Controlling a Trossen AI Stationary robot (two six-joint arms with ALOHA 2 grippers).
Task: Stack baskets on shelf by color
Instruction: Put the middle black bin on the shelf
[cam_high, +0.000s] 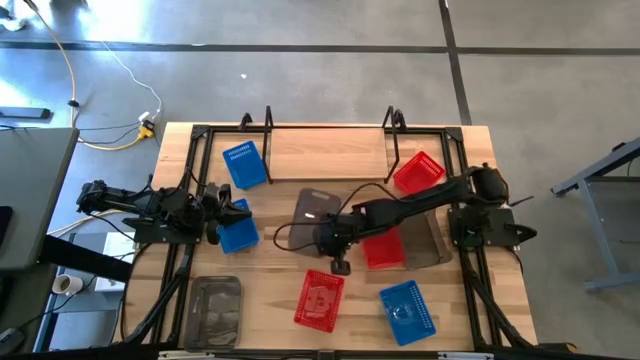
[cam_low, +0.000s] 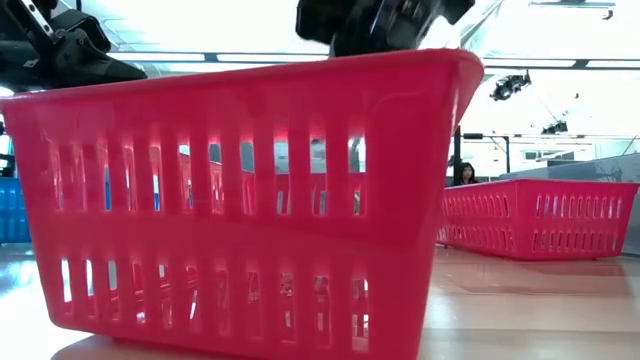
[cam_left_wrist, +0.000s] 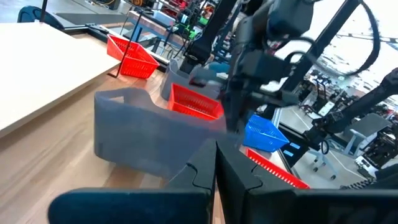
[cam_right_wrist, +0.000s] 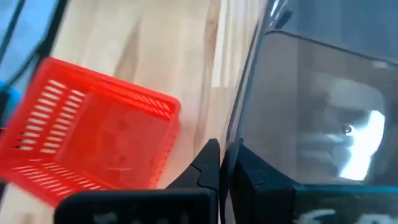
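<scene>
The shelf (cam_high: 330, 150) lies along the table's far edge. One blue basket (cam_high: 243, 165) sits by the shelf's left end and a red basket (cam_high: 418, 172) by its right end. My left gripper (cam_high: 226, 214) (cam_left_wrist: 216, 167) is shut, level, just over a second blue basket (cam_high: 238, 234); whether they touch, I cannot tell. My right gripper (cam_high: 338, 252) (cam_right_wrist: 222, 163) reaches across the table's middle and is shut on a grey basket (cam_high: 318, 208) (cam_left_wrist: 140, 130). Another red basket (cam_high: 320, 300) (cam_right_wrist: 93, 140) (cam_low: 250, 200) stands on the table just nearer. My right gripper pinches the grey basket by its rim (cam_right_wrist: 244, 106), at the near right corner, between the two fingers. It comes from above, pointing down. Whether the basket's base is clear of the table, I cannot tell.
A third red basket (cam_high: 382, 247) sits beside a grey one (cam_high: 428, 240) near the right arm's base. A blue basket (cam_high: 407, 310) and a grey basket (cam_high: 215, 310) stand near the near edge. Bare wood shows between the shelf and the held basket.
</scene>
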